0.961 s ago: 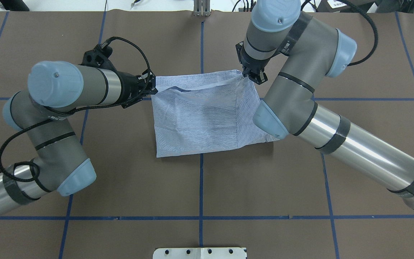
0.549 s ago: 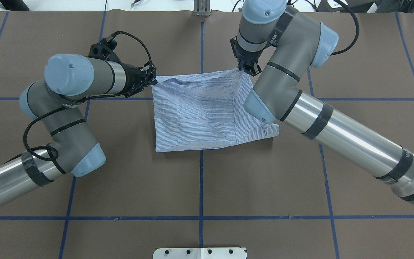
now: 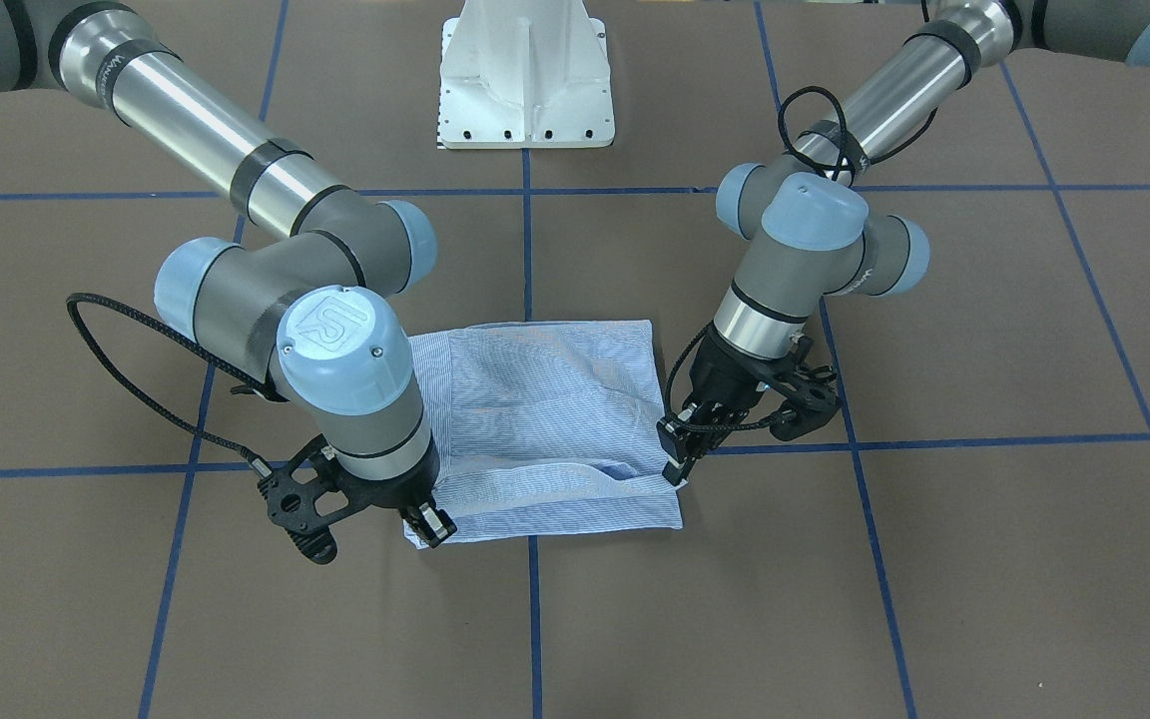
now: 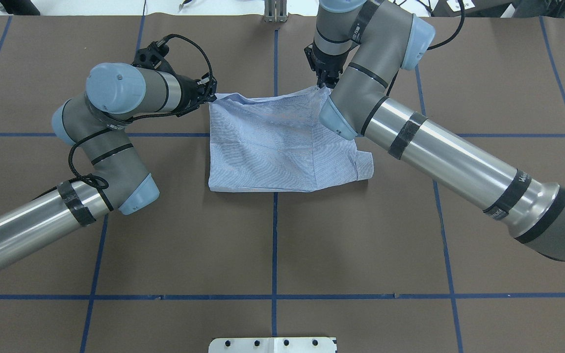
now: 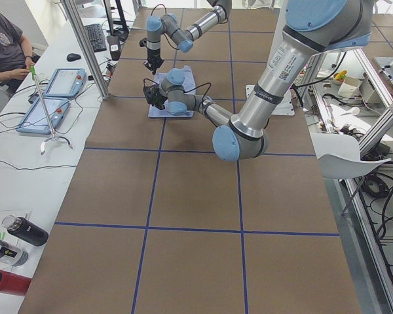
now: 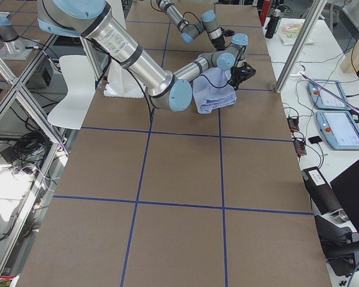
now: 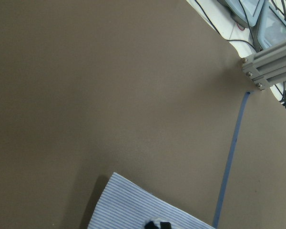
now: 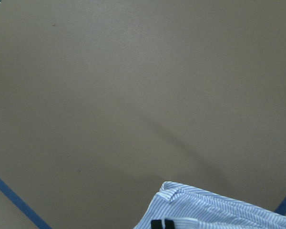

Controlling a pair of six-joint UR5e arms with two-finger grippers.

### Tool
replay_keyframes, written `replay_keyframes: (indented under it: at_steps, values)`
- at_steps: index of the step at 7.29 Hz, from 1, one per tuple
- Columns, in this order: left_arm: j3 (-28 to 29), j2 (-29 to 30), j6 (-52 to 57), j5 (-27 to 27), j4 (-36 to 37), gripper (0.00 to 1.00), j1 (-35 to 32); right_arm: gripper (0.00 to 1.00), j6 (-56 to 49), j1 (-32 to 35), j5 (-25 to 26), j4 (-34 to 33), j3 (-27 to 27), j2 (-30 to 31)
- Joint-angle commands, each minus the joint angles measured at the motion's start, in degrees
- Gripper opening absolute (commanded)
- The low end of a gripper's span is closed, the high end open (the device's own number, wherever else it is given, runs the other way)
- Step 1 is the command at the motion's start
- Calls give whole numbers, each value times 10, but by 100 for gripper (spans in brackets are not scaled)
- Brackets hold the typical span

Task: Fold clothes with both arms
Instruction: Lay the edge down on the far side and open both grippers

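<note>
Overhead view, clock directions taken from the table centre. The striped shirt, already reduced to a compact rectangle, lies just toward 12 o'clock of the centre. The left gripper is clamped on the cloth at the rectangle's 10 o'clock corner and the right gripper on its 1 o'clock corner; each wrist view shows closed fingertips with striped fabric pinched between them. Over the last second both grippers have travelled toward 12 o'clock, the right one also drifting toward 9 o'clock. The held upper layer has stretched flatter, and the 6 o'clock hem has crept away from the robot. In the front-facing view the held edge hangs slightly raised between the two grippers, with a shallow sag behind it. This suggests the fold is near its end: the carried layer is being drawn taut over the lower one, and lowering and release appear to remain. The 4 o'clock corner protrudes beyond the top layer, so the edges may finish misaligned.
</note>
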State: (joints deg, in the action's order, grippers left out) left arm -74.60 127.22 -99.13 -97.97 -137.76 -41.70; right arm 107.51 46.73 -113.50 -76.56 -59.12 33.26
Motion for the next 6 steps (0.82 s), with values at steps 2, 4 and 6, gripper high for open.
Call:
replay_keyframes:
  at_steps: [2, 4, 6]
  values:
    - [35, 4, 58, -1, -35, 66, -28, 100, -9, 20, -18, 12, 65, -36]
    - [33, 9, 59, -5, -36, 69, -33, 100, -34, 33, -41, 11, 70, -35]
    - [18, -2, 130, -54, -38, 68, -43, 100, -103, 46, -42, 8, 67, -21]
